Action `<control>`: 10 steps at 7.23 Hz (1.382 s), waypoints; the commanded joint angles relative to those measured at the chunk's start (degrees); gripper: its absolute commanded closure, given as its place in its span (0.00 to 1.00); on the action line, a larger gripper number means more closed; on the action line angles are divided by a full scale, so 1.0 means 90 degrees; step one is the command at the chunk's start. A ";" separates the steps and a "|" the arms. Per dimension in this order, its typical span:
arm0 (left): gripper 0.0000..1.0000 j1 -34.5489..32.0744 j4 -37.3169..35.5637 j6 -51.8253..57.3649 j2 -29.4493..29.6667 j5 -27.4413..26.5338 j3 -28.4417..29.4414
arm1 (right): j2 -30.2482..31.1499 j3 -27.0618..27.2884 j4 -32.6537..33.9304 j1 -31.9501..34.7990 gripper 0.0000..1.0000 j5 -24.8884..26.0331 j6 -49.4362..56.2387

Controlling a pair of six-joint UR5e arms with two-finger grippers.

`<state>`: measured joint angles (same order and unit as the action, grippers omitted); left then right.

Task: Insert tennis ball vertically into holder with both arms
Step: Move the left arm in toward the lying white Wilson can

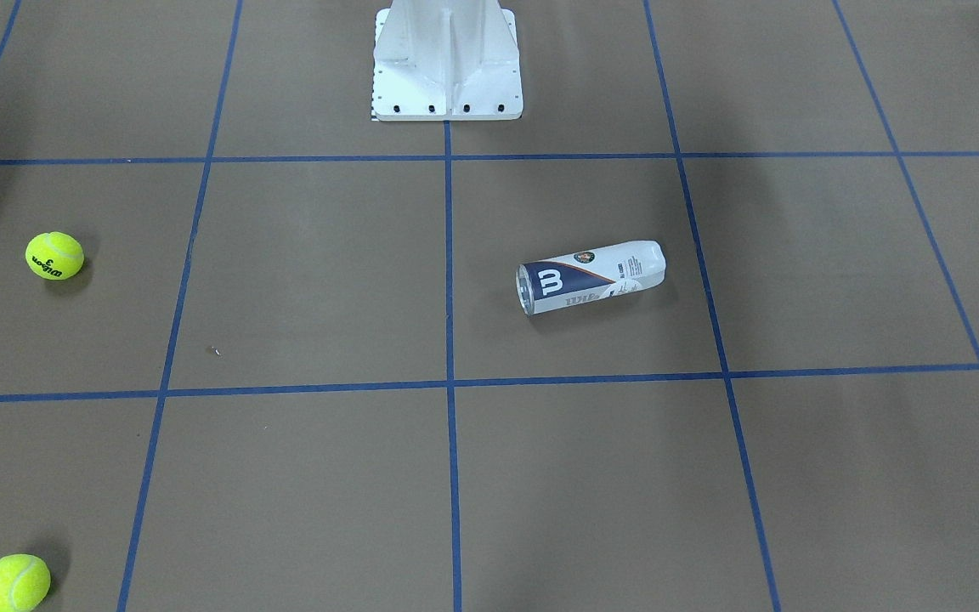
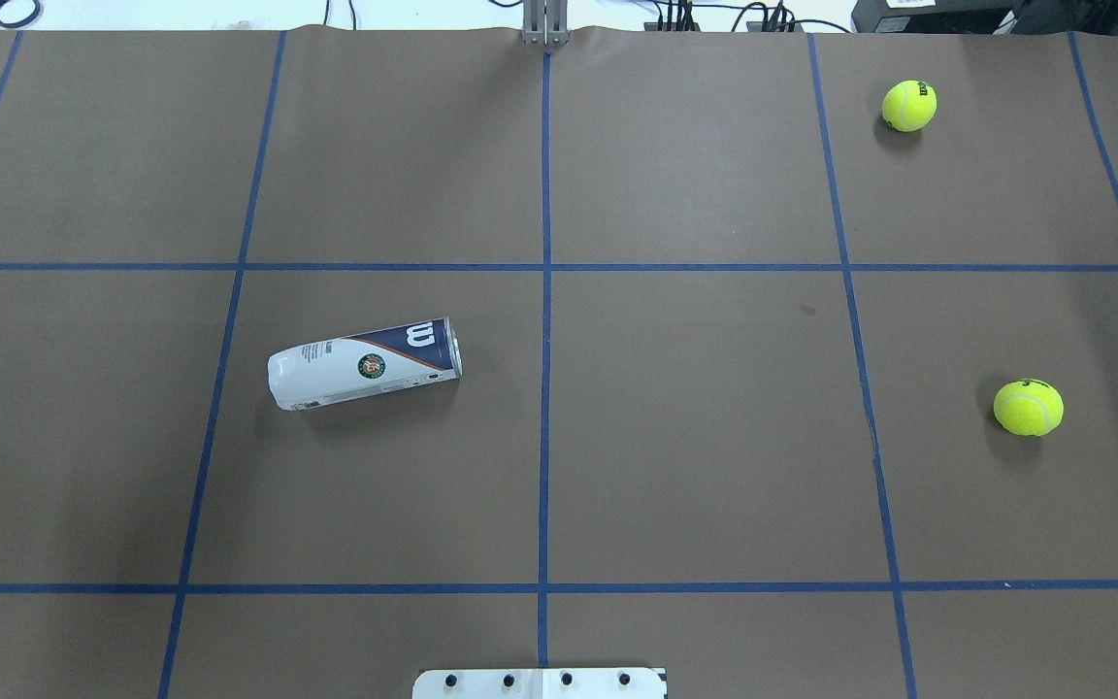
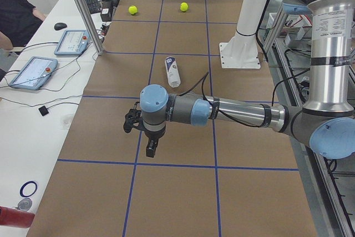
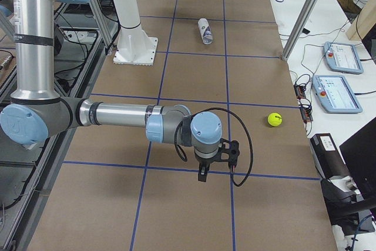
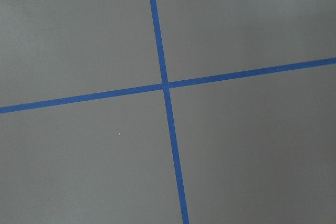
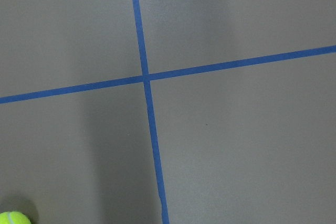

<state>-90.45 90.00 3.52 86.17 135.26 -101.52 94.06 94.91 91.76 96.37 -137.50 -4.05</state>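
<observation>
**A robotics lab bench**

Two silver tubular robot arms with light-blue joint caps, the left arm (image 3: 238, 114) and the right arm (image 4: 117, 114), reach over a long table (image 2: 714, 437) papered in brown and ruled into squares with blue tape (image 2: 545, 388). A white pedestal base (image 1: 447, 64) is bolted on it. Alongside, a white side bench (image 3: 22, 131) carries teach pendants (image 3: 33, 72) and a mouse (image 3: 60, 26), an aluminium frame post (image 3: 83, 12) stands at its edge, and a person (image 3: 16, 18) sits there

Bright, even light, soft shadows on the table (image 1: 319, 280), every view sharp
</observation>
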 commanded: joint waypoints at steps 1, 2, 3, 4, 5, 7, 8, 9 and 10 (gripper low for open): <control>0.00 -0.0008 0.0010 0.0000 -0.0004 0.0000 0.0001 | 0.0018 0.0070 0.0000 0.0025 0.01 0.0014 0.0059; 0.00 -0.0008 0.0010 0.0010 -0.0014 0.0010 0.0001 | 0.0018 0.0070 -0.0010 0.0025 0.01 0.0014 0.0059; 0.00 -0.0008 0.0000 0.0029 -0.0024 0.0058 -0.0067 | 0.0018 0.0089 -0.0010 0.0025 0.01 0.0005 0.0059; 0.00 -0.0028 0.0058 0.0039 -0.0092 0.0097 -0.0096 | 0.0018 0.0109 -0.0010 0.0025 0.01 0.0005 0.0059; 0.00 -0.0028 0.0107 0.0000 -0.0054 0.0088 -0.0454 | 0.0018 0.0119 -0.0010 0.0025 0.01 0.0005 0.0059; 0.01 -0.0008 0.0535 -0.0058 0.0025 0.0601 -0.0829 | 0.0008 0.0138 -0.0010 0.0015 0.01 0.0005 0.0050; 0.00 0.0224 0.0624 -0.0020 0.0818 0.0789 -0.0849 | 0.0008 0.0158 -0.0010 0.0015 0.01 0.0005 0.0040; 0.00 0.0816 0.0567 -0.0087 0.1377 0.0781 -0.0926 | -0.0002 0.0158 -0.0010 0.0015 0.01 0.0005 0.0020; 0.01 0.1411 0.0566 -0.0059 0.1643 0.0723 -0.0898 | 0.0008 0.0158 0.0000 0.0015 0.01 -0.0005 0.0011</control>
<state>-83.76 95.06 2.98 96.59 141.78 -109.46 94.10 96.29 91.69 96.51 -137.48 -3.82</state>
